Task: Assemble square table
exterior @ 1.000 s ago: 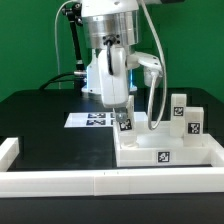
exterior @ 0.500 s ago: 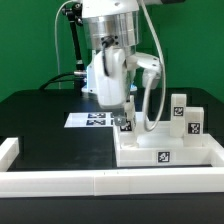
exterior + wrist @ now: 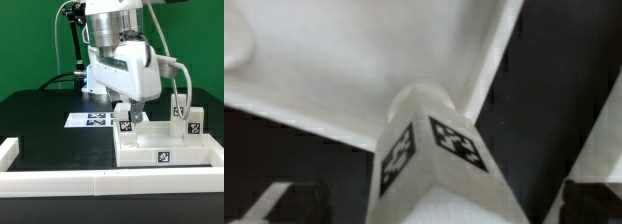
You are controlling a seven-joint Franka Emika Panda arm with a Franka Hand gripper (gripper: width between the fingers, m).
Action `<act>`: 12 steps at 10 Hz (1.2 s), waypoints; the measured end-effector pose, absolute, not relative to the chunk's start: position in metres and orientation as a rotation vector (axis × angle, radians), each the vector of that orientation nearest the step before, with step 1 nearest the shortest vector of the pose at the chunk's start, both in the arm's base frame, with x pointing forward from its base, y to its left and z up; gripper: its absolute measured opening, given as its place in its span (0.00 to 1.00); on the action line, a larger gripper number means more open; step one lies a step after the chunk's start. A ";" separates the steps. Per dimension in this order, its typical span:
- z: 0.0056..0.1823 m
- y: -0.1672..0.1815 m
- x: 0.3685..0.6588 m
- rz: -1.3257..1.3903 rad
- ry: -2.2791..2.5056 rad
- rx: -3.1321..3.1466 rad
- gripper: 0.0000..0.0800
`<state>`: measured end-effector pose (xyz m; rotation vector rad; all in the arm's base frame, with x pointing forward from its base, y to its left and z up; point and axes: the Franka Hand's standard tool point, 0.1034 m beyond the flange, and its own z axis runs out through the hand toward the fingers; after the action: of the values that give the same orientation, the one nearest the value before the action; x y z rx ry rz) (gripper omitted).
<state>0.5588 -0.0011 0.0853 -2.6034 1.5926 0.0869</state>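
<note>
A: Jaws?

B: Spread wide, the top of a white leg between them. Gripper (image 3: 133, 103) hangs over that leg block (image 3: 126, 121) standing upright at the tabletop's corner nearest the marker board; fingers not touching it as far as I can tell.

A: Wrist cam agree?

B: Yes. Leg (image 3: 423, 160) fills the centre, seen from above along one edge, a tag on each of two faces. Dark-tipped fingers on both sides, apart from the block.

A: Any writing?

B: No letters or brand. Only black-white square tags: on the leg, on the tabletop's front wall (image 3: 163, 156), on the other blocks. Patterns too small to read.

A: Materials, shapes?

B: Tabletop (image 3: 190, 160) is white plastic, smooth, square tray w/ raised rim, lying on the black table (image 3: 50, 125) toward the ext. view's right. Legs are plain white blocks w/ flat faces.

A: Other legs?

B: At least two (image 3: 193, 122) stand at the tabletop's far right side in the ext. view, partly behind the arm (image 3: 125, 65) and its cable.

A: What else around?

B: Marker board (image 3: 92, 119) flat on the table, just left of the gripper in the ext. view. Long white rails (image 3: 60, 180) along the front and left edge. Green backdrop.
</note>
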 end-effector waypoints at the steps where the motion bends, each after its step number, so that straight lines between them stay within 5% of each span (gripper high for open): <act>1: 0.085 -0.001 0.559 0.084 1.525 -2.643 0.81; 12: 0.082 0.003 0.558 0.014 0.503 -3.021 0.78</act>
<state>0.5581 0.0027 0.0821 -3.0214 0.5033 0.0138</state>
